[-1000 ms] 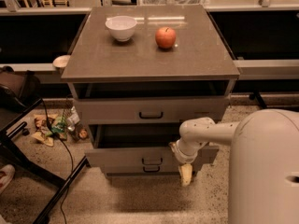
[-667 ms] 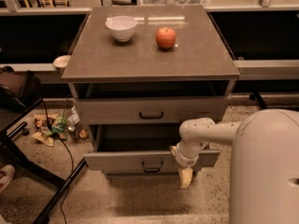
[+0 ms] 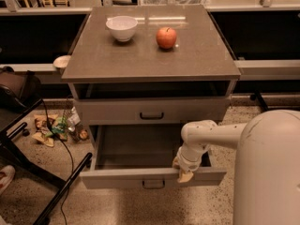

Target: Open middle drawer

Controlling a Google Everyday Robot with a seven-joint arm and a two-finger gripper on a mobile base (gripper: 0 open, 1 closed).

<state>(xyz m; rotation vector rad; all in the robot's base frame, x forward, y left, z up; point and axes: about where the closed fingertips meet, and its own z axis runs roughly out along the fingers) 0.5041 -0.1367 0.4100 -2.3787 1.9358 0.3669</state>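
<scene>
The middle drawer [image 3: 122, 177] is the wide grey drawer under the closed upper one. It stands pulled well out toward me, its inside looks empty, and its small dark loop handle [image 3: 153, 184] shows on the front. My gripper [image 3: 183, 172] sits at the top edge of the drawer front, right of the handle, at the end of my white arm [image 3: 211, 134]. The upper drawer [image 3: 117, 110] is closed. The third drawer is hidden beneath the open one.
A white bowl [image 3: 122, 28] and a red apple [image 3: 166, 37] stand on the cabinet top [image 3: 201, 55]. My white body [image 3: 269, 172] fills the right foreground. Black stand legs [image 3: 61, 186], a cable and floor litter [image 3: 51, 125] lie to the left.
The middle drawer has slid further out toward me, and my gripper has come back with its front edge.
</scene>
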